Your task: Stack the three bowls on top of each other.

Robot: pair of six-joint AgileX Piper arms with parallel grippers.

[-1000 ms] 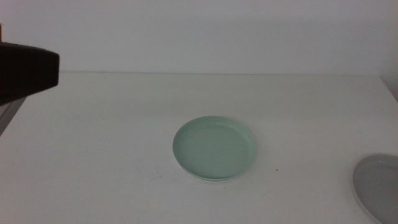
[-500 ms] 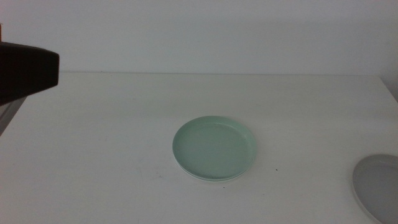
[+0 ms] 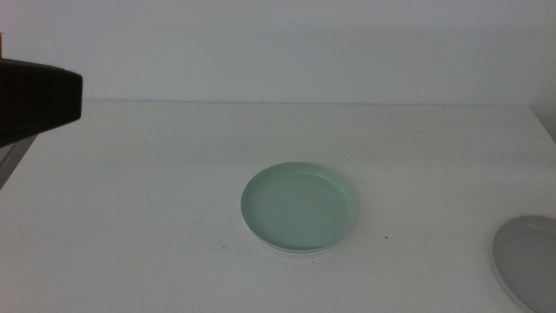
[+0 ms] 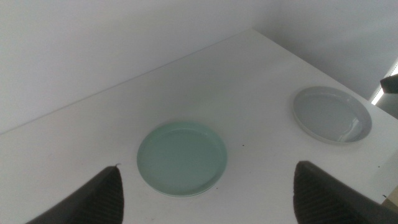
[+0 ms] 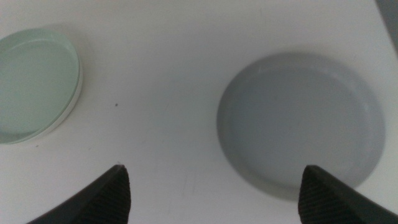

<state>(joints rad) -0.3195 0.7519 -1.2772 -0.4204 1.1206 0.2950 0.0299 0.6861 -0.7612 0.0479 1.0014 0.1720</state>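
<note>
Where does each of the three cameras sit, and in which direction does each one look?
Middle view: sits high, looks forward and down at the mint green bowl; a dark gripper shows at the top left.
Left wrist view: sits above the table, looks at both bowls; left gripper open.
Right wrist view: looks down on the grey bowl; right gripper open.
All three views share both bowls; a white rim peeks under the green one.
</note>
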